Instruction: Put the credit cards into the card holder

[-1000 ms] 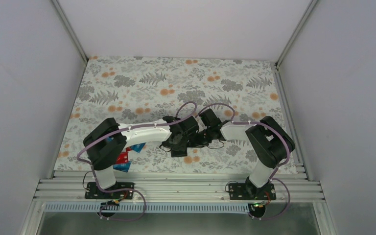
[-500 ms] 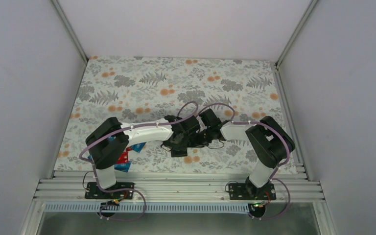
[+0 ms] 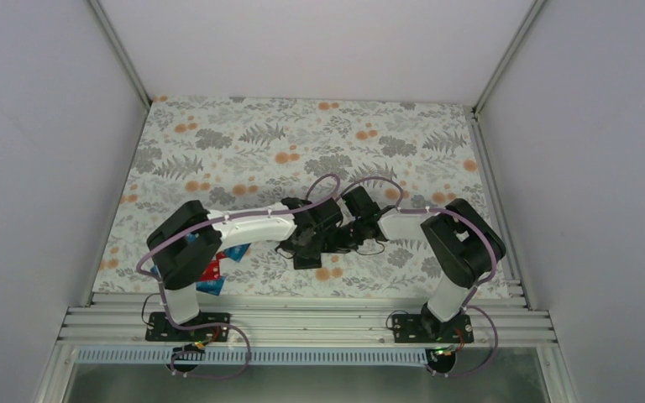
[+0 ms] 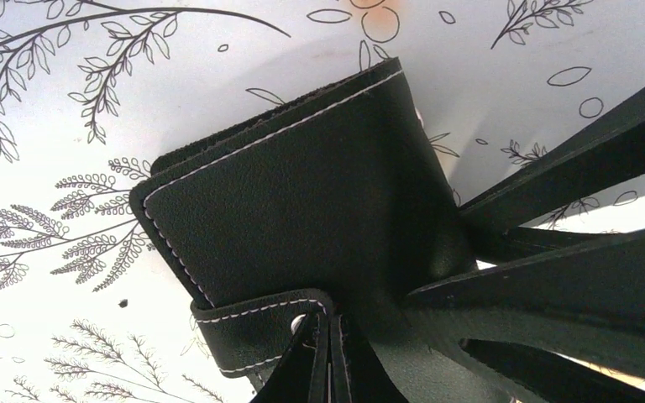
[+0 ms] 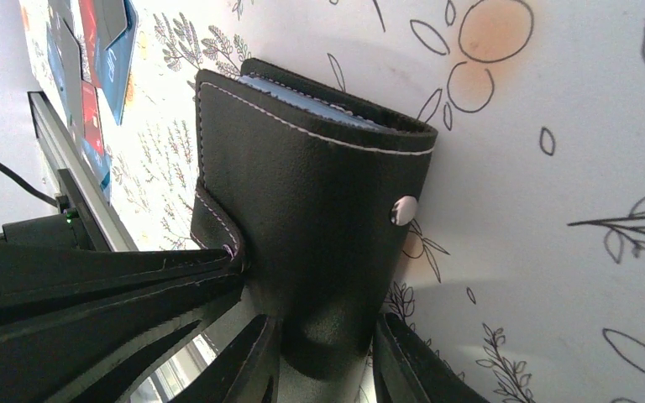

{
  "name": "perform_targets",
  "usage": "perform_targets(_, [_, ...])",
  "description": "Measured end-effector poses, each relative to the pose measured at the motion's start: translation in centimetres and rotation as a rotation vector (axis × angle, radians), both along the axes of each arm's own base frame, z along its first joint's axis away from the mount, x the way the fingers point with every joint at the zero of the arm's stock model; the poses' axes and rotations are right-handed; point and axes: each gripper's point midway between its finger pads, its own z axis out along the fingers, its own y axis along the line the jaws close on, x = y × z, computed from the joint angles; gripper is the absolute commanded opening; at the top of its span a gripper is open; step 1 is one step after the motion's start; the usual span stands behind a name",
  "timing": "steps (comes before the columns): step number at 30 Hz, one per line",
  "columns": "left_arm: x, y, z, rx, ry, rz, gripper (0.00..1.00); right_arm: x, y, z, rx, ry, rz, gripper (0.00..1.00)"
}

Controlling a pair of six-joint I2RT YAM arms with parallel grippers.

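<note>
Top external view: the holder lies on the patterned table a little nearer than centre, where the two arms meet. The cards, red and blue, lie at 8 o'clock from it, partly under the left arm.

Left wrist view: the holder is black grained leather with pale edge stitching, folded. Its strap wraps round the 8 o'clock edge. The left gripper is pinched together on the strap's end.

Right wrist view: the right gripper is clamped across the holder's body, one finger on each side of it. A round metal stud shows on the cover, and a grey-blue lining shows along the 12 o'clock edge. The cards appear at 10 o'clock, well apart from the holder.
</note>
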Motion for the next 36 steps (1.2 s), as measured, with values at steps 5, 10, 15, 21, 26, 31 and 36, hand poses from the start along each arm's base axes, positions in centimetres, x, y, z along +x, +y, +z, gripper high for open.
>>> perform_targets(5, [0.2, -1.0, 0.1, -0.044, 0.008, -0.013, 0.22, 0.0, -0.1, 0.1, -0.002, -0.005, 0.004, 0.37])
perform_targets(10, [0.4, -0.9, 0.6, -0.062, 0.005, -0.023, 0.38, 0.9, -1.0, 0.6, -0.064, -0.051, -0.022, 0.52])
perform_targets(15, [1.9, -0.2, 2.5, -0.079, -0.054, -0.02, 0.65, 2.7, -1.9, 3.4, -0.132, -0.152, -0.06, 0.75])
perform_targets(21, [4.3, 0.8, 9.7, -0.203, -0.227, -0.002, 1.0, 6.8, -2.9, 10.5, -0.129, -0.369, -0.158, 1.0])
perform_targets(26, [6.9, 3.1, 15.0, -0.242, -0.41, 0.031, 1.0, 9.8, -4.0, 16.2, -0.144, -0.531, -0.264, 1.0])
perform_targets(31, [9.8, 6.7, 17.2, -0.167, -0.545, 0.09, 1.0, 12.6, -6.4, 21.7, -0.198, -0.725, -0.403, 1.0])
perform_targets(36, [12.9, 11.4, 18.6, -0.075, -0.679, 0.199, 1.0, 14.8, -11.3, 25.8, -0.3, -0.89, -0.598, 1.0])
